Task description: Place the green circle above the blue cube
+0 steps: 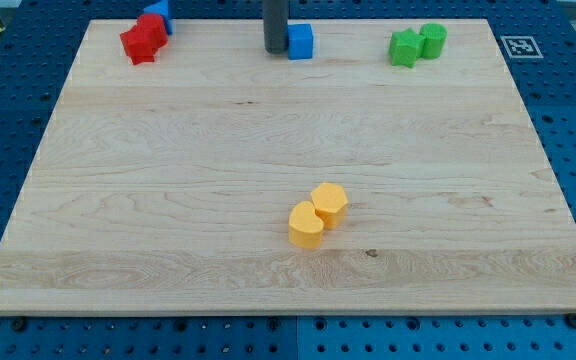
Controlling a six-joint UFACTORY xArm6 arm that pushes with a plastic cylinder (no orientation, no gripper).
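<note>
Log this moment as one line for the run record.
tip touching blue cube's left side | green circle top right, touching green star | circle not yet above cube

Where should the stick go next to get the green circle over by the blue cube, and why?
Probably slide my tip toward the view's right, around to the far right side of the green circle. My tip now sits just left of the blue cube, and the green star lies between cube and circle, so pushing must start from the circle's right.
</note>
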